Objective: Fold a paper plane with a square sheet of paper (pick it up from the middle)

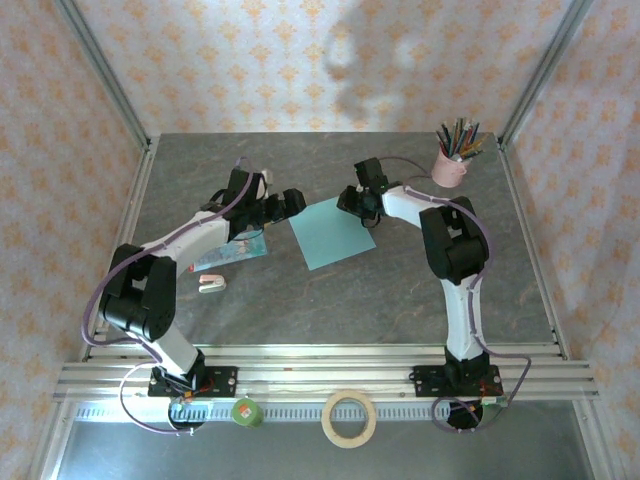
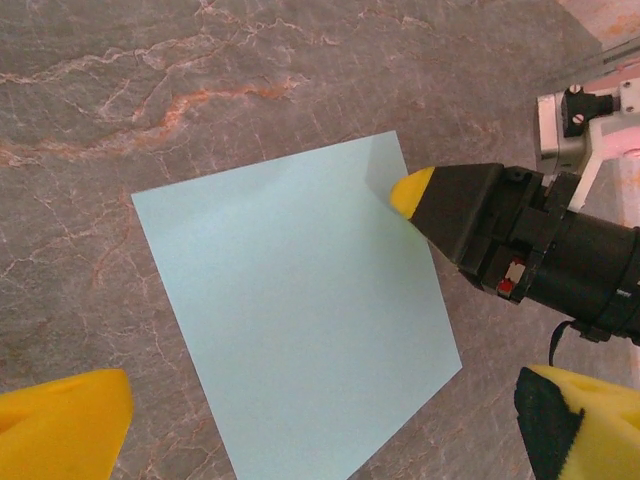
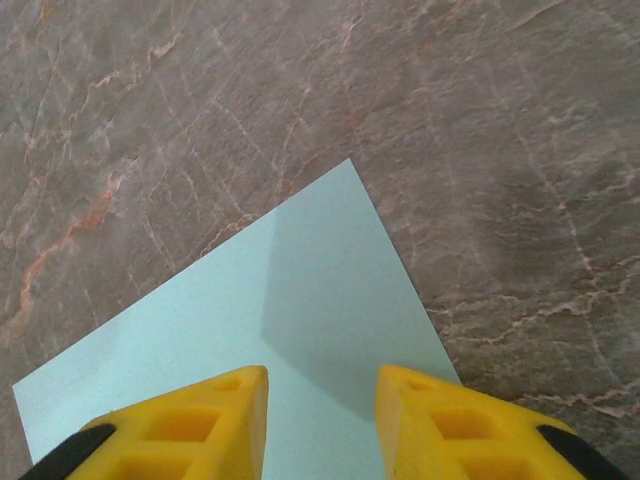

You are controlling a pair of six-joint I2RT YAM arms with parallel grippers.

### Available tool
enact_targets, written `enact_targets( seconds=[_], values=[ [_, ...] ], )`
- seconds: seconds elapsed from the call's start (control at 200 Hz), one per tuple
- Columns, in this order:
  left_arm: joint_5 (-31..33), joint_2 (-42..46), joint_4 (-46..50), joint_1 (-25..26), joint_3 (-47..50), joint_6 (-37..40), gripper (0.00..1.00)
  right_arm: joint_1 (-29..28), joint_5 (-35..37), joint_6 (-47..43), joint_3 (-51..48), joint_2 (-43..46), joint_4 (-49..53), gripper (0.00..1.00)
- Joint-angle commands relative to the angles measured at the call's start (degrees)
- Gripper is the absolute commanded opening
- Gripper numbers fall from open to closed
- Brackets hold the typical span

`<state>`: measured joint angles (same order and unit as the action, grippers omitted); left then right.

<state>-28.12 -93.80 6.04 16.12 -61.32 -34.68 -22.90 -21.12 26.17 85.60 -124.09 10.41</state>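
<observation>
Right gripper (image 3: pixel 322 400), jaws half apart, rests at a corner of the square sheet of paper (image 1: pixel 332 232) — left gripper (image 2: pixel 325 420) hangs wide open; lift that corner gently, without sliding.

Square sheet of paper (image 1: pixel 333 235) flat on the grey worktop (image 1: pixel 400 290). Right end effector (image 1: pixel 350 200) at its far corner, left end effector (image 1: pixel 296 203) beside its left corner. Pencil cup (image 1: pixel 450 168) at far right.

The square sheet of paper (image 1: pixel 331 234) (image 2: pixel 290 320) (image 3: pixel 250 330) is laid flat and unfolded mid-table (image 1: pixel 400 290); plain light turquoise, smooth; it is set diamond-wise.
</observation>
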Motion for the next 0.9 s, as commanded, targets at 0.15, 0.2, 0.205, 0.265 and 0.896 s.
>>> enact_targets(
  seconds=[0.15, 0.2, 0.205, 0.265, 0.896],
  values=[
    [-1.5, -1.23, -0.28, 0.52, 1.34, -0.19, 0.99, -0.59, 10.69, 19.04, -16.99, 8.29, -0.77, 0.33],
    [-1.33, -1.25, -0.5, 1.03, 1.72, -0.33, 0.99, -1.77, 10.98, 25.05, -22.45, 11.49, -3.72, 0.33],
    [-1.28, -1.32, -0.5, 1.11, 1.77, -0.36, 0.99, -1.96, 11.13, 25.67, -22.92, 11.85, -3.95, 0.33],
    [-1.06, -1.4, -0.51, 2.1, 2.06, -0.38, 0.99, -4.2, 12.83, 32.22, -27.74, 15.45, -6.04, 0.34],
    [13.27, -6.62, 11.62, 16.4, -2.04, -0.45, 0.98, -0.69, 6.15, 24.74, -37.98, 32.84, -19.02, 0.62]
  ],
)
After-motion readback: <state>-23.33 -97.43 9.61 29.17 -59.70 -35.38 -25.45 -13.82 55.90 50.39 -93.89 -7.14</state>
